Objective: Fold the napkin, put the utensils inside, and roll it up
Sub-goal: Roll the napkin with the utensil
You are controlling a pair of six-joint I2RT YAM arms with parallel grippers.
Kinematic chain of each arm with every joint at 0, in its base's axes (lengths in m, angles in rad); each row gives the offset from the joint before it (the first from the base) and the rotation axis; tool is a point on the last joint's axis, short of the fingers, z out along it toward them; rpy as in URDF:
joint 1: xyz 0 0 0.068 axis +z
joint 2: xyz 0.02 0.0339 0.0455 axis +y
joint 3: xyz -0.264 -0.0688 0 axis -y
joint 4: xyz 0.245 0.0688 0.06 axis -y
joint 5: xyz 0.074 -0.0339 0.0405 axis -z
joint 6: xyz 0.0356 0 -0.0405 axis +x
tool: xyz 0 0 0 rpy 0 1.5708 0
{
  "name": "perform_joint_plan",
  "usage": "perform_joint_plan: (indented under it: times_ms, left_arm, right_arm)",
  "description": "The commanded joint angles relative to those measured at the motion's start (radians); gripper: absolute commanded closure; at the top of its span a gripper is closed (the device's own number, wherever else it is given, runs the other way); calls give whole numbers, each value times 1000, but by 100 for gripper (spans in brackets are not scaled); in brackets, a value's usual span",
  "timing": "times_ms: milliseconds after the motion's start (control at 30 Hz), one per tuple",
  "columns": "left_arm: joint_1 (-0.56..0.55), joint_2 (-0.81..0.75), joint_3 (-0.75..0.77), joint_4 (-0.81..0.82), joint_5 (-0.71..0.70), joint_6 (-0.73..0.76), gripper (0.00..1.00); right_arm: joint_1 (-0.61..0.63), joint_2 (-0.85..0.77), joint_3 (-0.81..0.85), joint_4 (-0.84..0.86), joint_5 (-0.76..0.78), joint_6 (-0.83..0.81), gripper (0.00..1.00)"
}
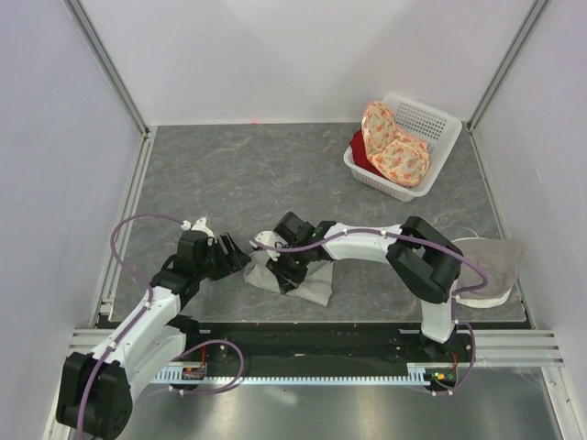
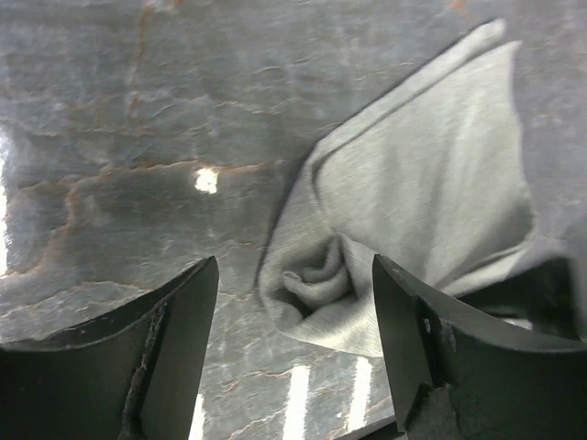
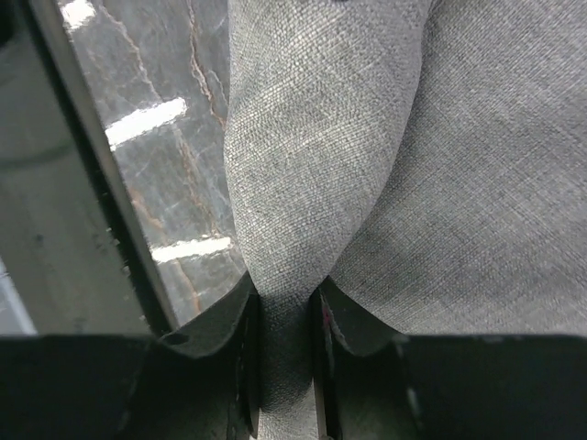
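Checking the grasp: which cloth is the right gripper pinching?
The sage-grey napkin between the arms; the paler cloth lies free at the right edge, and the floral cloth sits in the basket.

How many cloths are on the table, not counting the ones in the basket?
2. The napkin sits bunched in the middle, pinched by the right gripper. A paler cloth lies at the far right, near the front edge.

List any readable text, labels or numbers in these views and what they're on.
None can be read.
The napkin, the white basket, the patterned cloths in it and the table carry no lettering.
The small board on the front rail may bear markings, but it is too small to tell.
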Motion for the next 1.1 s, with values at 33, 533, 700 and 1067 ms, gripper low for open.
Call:
perform_joint_plan:
  times_ms: [33,533,700,1067]
  left_arm:
    - [-2,-61,-45,80,90,31,24]
    - [-2,97,-53,128,172,46,29]
    - [-4,85,-77,154,241,37,29]
    - [-22,80,-105,172,284,25,38]
  right_arm:
    - [-58,99,72,-142,-381,60,70]
    - [-120,271,173,-210,-559,56,68]
    - [-138,297,194,-208,-565,71,66]
    - [-156,303,222,-216,-560,71,62]
